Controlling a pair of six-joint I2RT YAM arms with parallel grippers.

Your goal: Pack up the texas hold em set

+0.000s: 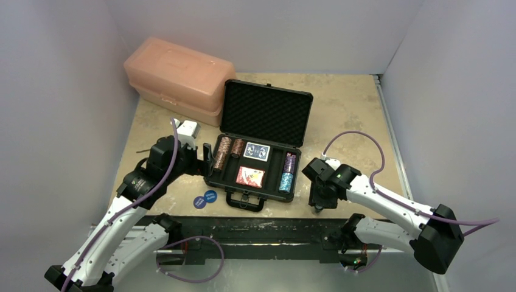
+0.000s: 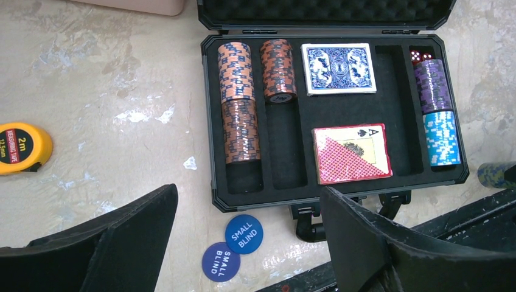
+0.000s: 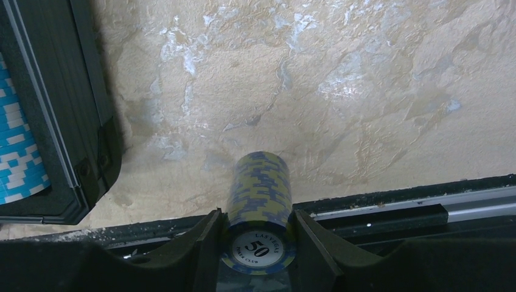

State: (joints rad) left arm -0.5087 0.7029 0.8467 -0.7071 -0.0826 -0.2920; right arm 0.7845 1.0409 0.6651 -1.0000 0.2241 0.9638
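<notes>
The black briefcase [image 1: 266, 112] lies open mid-table, holding brown chip stacks [image 2: 237, 103], purple [image 2: 432, 85] and cyan [image 2: 442, 138] stacks, a blue deck [image 2: 338, 67] and a red deck [image 2: 352, 153]. Two blue "small blind" discs [image 2: 244, 233] lie overlapping on the table by the case's front left corner. My left gripper [image 2: 248, 194] hangs open above them, nothing between its fingers. Right of the case, near the table's front edge, my right gripper [image 3: 258, 216] is shut on a yellow-and-blue chip stack [image 3: 258, 188] standing upright, both fingers touching it.
A pink plastic box [image 1: 176, 76] stands at the back left, behind the case lid. A yellow tape measure [image 2: 21, 148] lies left of the case. A black rail [image 3: 395, 210] runs along the table's near edge under my right gripper. Red dice [image 2: 420, 56] sit in the case's far right corner.
</notes>
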